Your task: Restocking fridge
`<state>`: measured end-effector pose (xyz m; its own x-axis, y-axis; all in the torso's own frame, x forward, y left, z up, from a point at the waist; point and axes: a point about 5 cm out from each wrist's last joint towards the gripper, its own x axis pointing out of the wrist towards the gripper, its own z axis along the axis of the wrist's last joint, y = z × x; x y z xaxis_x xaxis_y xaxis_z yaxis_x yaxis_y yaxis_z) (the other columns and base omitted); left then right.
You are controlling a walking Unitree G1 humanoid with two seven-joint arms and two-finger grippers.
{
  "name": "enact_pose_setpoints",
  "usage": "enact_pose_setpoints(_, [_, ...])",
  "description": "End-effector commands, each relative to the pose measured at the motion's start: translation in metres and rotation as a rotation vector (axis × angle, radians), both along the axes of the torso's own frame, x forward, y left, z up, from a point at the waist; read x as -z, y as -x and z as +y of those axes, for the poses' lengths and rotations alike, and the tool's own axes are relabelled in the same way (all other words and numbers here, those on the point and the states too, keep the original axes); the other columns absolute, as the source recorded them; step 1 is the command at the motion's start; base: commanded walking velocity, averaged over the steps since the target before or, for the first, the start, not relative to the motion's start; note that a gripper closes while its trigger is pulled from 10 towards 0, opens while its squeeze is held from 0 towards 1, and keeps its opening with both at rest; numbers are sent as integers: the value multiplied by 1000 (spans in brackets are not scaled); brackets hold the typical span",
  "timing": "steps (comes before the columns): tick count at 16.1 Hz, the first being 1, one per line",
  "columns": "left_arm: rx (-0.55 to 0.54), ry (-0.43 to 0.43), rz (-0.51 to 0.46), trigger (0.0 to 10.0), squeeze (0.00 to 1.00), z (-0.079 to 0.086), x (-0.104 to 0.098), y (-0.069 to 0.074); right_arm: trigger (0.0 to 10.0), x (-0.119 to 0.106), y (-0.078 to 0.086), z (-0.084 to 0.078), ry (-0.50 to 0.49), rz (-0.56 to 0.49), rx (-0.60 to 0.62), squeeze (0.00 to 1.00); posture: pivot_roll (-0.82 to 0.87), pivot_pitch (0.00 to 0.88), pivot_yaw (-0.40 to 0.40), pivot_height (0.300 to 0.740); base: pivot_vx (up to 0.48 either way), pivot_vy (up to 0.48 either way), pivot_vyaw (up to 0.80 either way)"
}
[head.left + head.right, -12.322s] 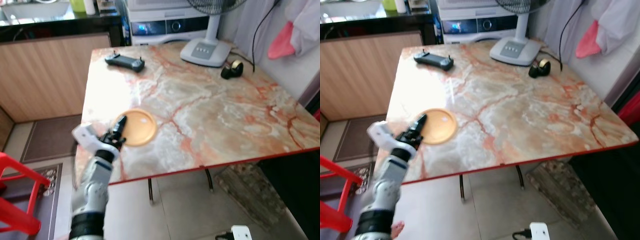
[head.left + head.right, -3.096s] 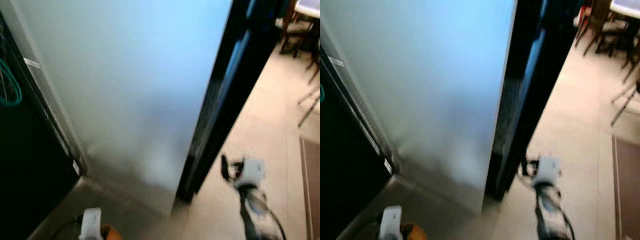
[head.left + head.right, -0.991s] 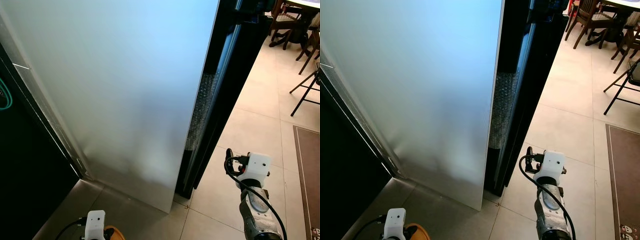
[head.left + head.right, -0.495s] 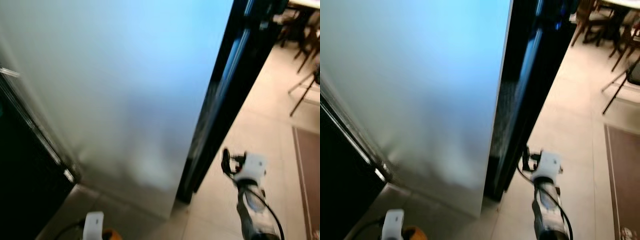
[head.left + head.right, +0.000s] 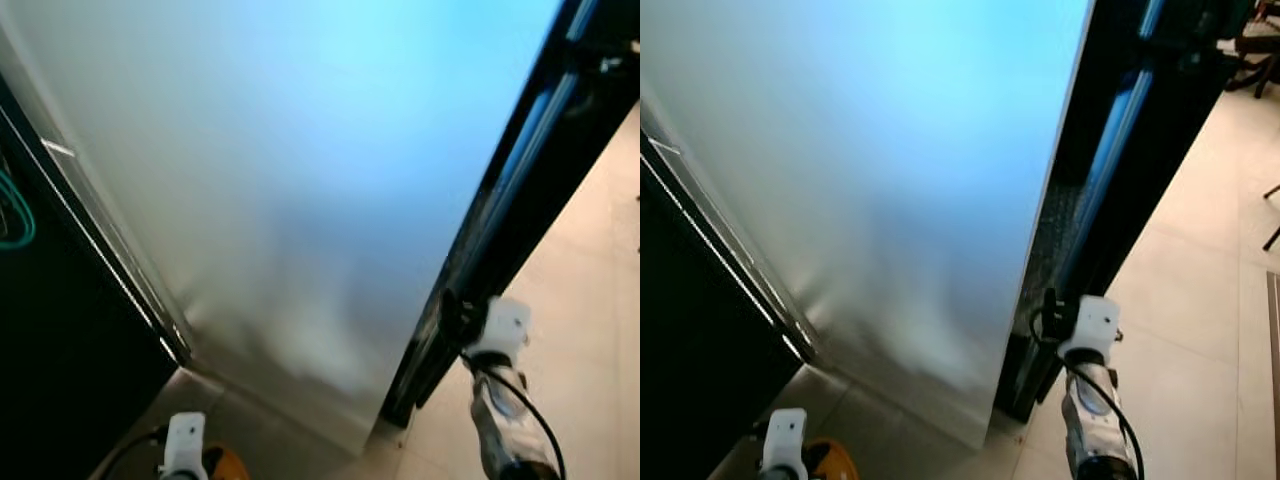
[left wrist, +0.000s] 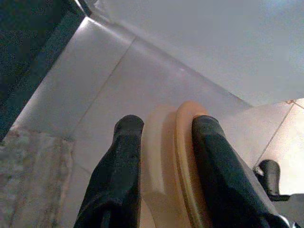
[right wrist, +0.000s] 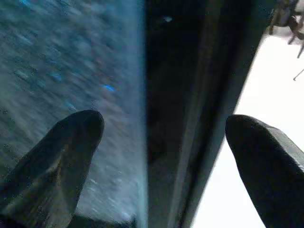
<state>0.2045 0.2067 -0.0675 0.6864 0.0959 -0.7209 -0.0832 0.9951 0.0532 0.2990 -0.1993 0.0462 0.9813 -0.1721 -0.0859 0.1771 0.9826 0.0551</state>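
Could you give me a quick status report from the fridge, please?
Left gripper shut on orange plate, low by the floor. Right gripper open, at fridge door edge. Door shut, blocking the way in.

Your right arm [image 5: 1092, 425] reads as a silver, rounded tube capped by a white boxy wrist block with small dark screw dots, and a black cable loops from that block down along the forearm. At the lower left of the frame, your left arm [image 5: 184, 448] shows the same white block with a thin black cable curving off its side. Up close, your fingers [image 6: 121, 166] are long, smooth, matte black and taper to rounded tips.
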Motion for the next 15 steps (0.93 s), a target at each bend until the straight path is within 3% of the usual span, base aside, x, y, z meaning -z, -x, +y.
enact_pose_setpoints(1, [9,19,53,10000,0,-6,8,12,10000,-2,0,-4,0,-6,13,0,0,33,-10,740,0,0,0])
enact_pose_setpoints(15, [13,15,63,10000,0,-6,9,14,10000,-25,-21,-4,25,-64,-23,0,0,28,-6,740,0,0,0])
